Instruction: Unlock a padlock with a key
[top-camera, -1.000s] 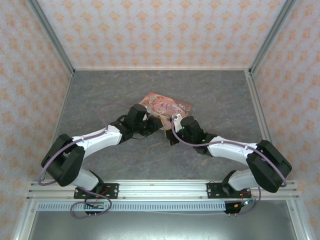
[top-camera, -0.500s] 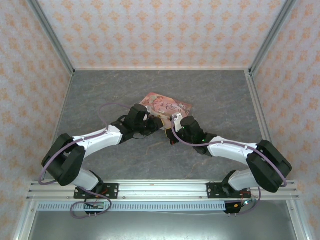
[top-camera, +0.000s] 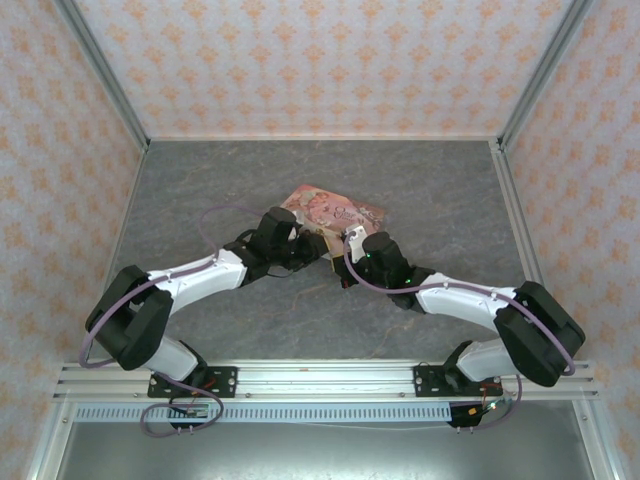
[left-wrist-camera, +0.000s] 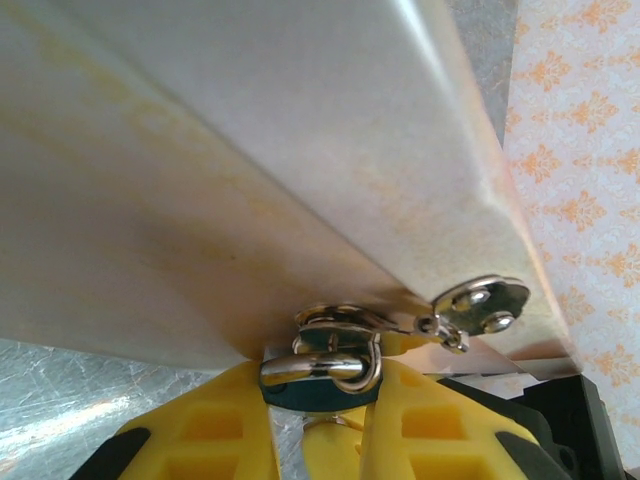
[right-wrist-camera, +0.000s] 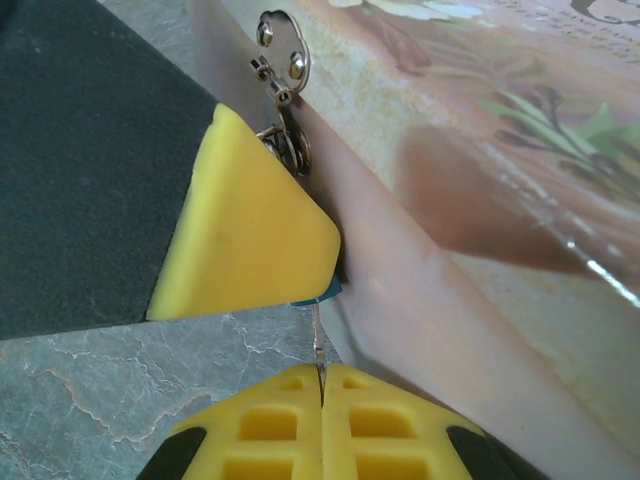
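Observation:
The tiny teal padlock (left-wrist-camera: 318, 393) hangs by its metal shackle (left-wrist-camera: 325, 366) from the hasp (left-wrist-camera: 484, 303) of a pink picture-printed box (top-camera: 335, 212). My left gripper (left-wrist-camera: 320, 388) is shut on the padlock body, one yellow finger (left-wrist-camera: 215, 425) on each side. In the right wrist view a sliver of the padlock (right-wrist-camera: 323, 292) shows under the left gripper's finger (right-wrist-camera: 250, 230). My right gripper (right-wrist-camera: 322, 375) is shut on a thin metal key (right-wrist-camera: 317, 338) that points up into the padlock's underside. From above, both grippers meet at the box's near edge (top-camera: 330, 255).
The box (right-wrist-camera: 480, 150) lies on a grey marbled table (top-camera: 250, 180) inside patterned walls. Metal frame rails (top-camera: 505, 200) run along the sides. The arms' cables (top-camera: 215, 215) loop beside them. Open floor lies behind the box and to both sides.
Both wrists and the box have shifted very slightly. Both grips are the same as before.

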